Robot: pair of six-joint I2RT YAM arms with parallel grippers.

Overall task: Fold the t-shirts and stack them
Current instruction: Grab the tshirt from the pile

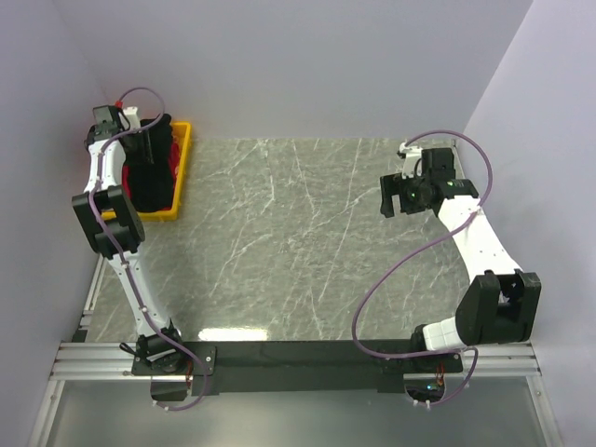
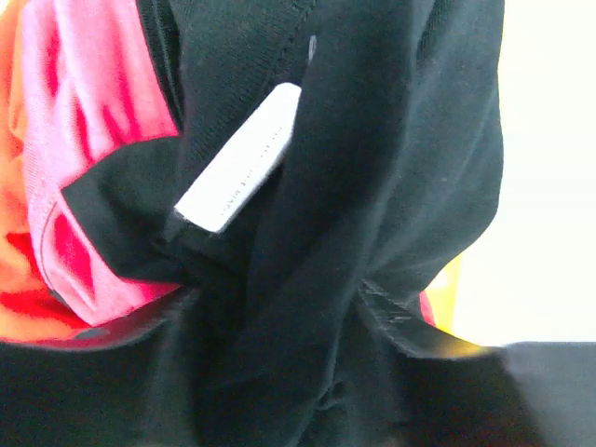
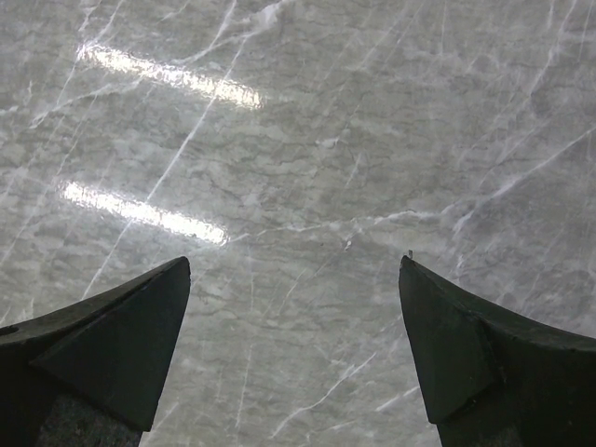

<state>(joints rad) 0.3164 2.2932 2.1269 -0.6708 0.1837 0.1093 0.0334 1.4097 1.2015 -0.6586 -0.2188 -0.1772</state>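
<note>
Spanning the scene: a grey marbled bench point(image 1: 298, 242), with both arm bases fixed along its near edge.
Right pincer point(image 1: 399, 197): hovers over the right part of the bench, well apart from the cloth; its two dark fingers stand wide apart with only bare marble point(image 3: 298, 140) between them, holding nothing.
Left pincer point(image 1: 149, 149): reaches down into the crate at the far left corner; its fingers are buried in cloth, so whether it grips is impossible to tell.
Yellow crate point(image 1: 182, 168): sits at the bench's far left edge, against the wall.
Black t-shirt point(image 2: 372, 140): bunched in the crate, filling the left wrist view in deep folds, with a white label point(image 2: 242, 158) showing.
Pink t-shirt point(image 2: 84, 102): crumpled in the same crate, touching the black one on its left.
</note>
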